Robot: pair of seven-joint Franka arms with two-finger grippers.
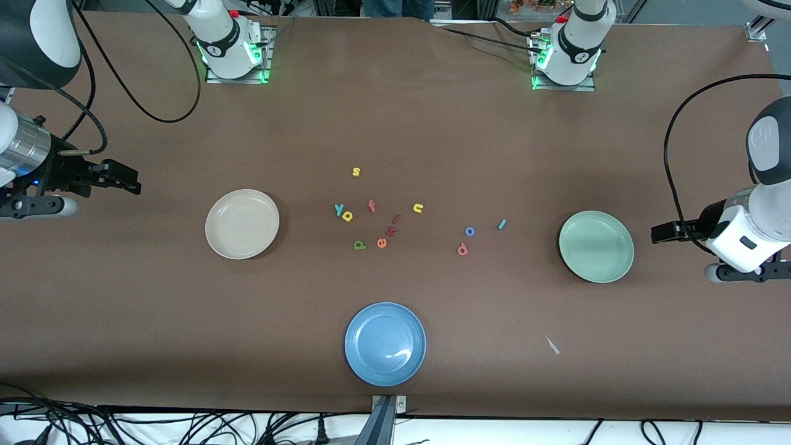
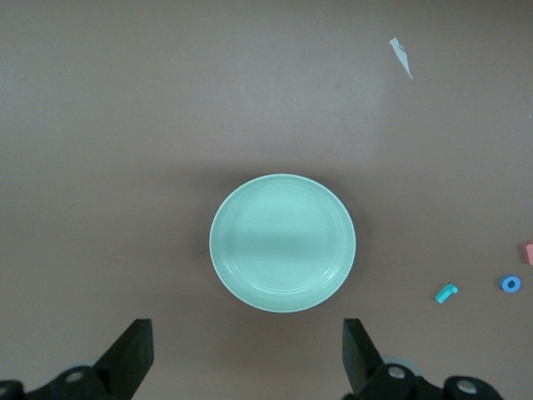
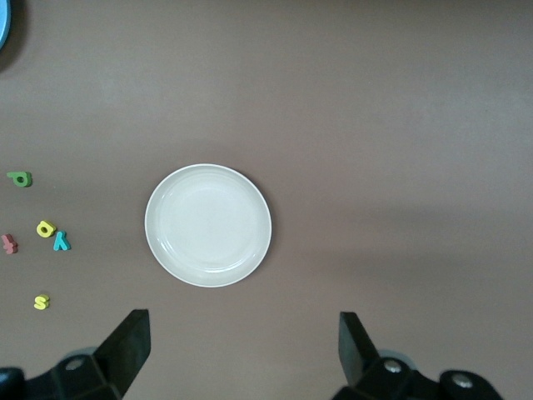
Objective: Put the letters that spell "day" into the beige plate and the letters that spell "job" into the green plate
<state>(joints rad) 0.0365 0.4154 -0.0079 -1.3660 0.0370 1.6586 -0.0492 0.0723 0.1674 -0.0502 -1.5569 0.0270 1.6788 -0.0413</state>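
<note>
Three plates lie out: beige plate (image 1: 241, 224), green plate (image 1: 596, 246), blue plate (image 1: 385, 343) at six o'clock. Twelve foam letters (image 1: 382, 230) lie between them, among them "s", "y", "a", "d", "e", "n", "o", "b". Left gripper (image 2: 246, 354) and right gripper (image 3: 241, 350) gape wide, holding nothing.

Both grippers (image 2: 246, 362) (image 3: 241, 358) aloft, fingers apart

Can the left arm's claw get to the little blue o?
Probably yes. The left claw hangs open by the green plate, holding nothing. The blue o lies flat on bare table, apart from the pink b and teal j.
</note>
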